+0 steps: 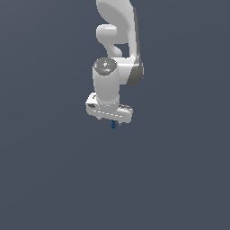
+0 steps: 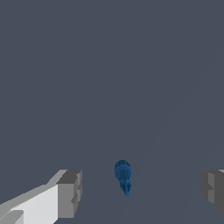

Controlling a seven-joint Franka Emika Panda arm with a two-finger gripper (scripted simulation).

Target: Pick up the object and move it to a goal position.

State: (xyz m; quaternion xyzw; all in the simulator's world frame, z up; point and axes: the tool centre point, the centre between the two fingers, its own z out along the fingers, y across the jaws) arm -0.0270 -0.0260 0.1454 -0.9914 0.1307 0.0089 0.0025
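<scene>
The object (image 2: 123,176) is a tiny dark-blue item with a rounded head and a narrower tail. In the wrist view it lies between my two grey fingertips (image 2: 70,192), nearer this one, with a gap on each side. My gripper (image 2: 141,189) is open and wide, touching nothing. In the exterior view the white gripper (image 1: 113,121) points straight down, and the object (image 1: 113,125) shows as a small blue speck just under its lower edge. The fingers themselves are mostly hidden there behind the hand.
A flat, uniform dark grey surface (image 1: 179,170) lies all around. The white arm (image 1: 117,40) rises above the gripper toward the exterior view's top edge.
</scene>
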